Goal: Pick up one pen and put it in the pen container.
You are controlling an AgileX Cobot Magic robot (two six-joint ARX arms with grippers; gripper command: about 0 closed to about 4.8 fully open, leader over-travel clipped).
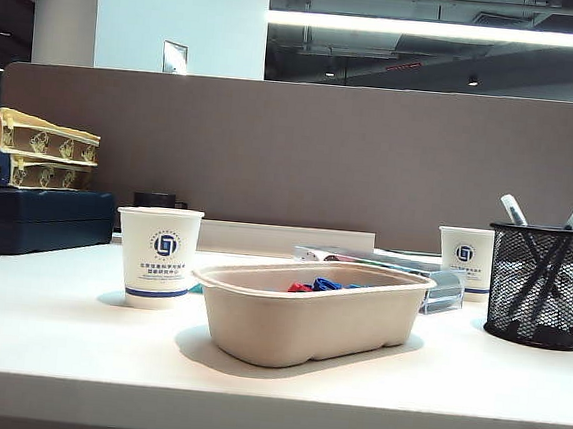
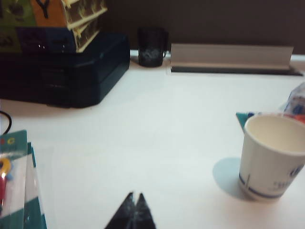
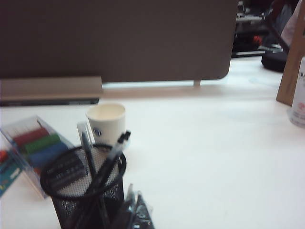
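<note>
The pen container (image 1: 541, 287), a black mesh cup, stands at the right of the table with pens leaning in it; one pen's whitish tip (image 1: 514, 210) sticks out above the rim. In the right wrist view the pen container (image 3: 83, 191) is close by, with a dark pen (image 3: 112, 155) slanting across its mouth. My right gripper (image 3: 134, 192) points past its side from further back, shut and empty. Over bare table, my left gripper (image 2: 135, 194) is shut with nothing in it. Neither gripper shows in the exterior view.
A beige pulp tray (image 1: 307, 322) holding small red and blue items sits mid-table. Paper cups stand at its left (image 1: 157, 256) and back right (image 1: 466, 257). A clear box of coloured items (image 3: 33, 148) lies by the container. A dark case (image 1: 35, 218) with stacked boxes is at far left.
</note>
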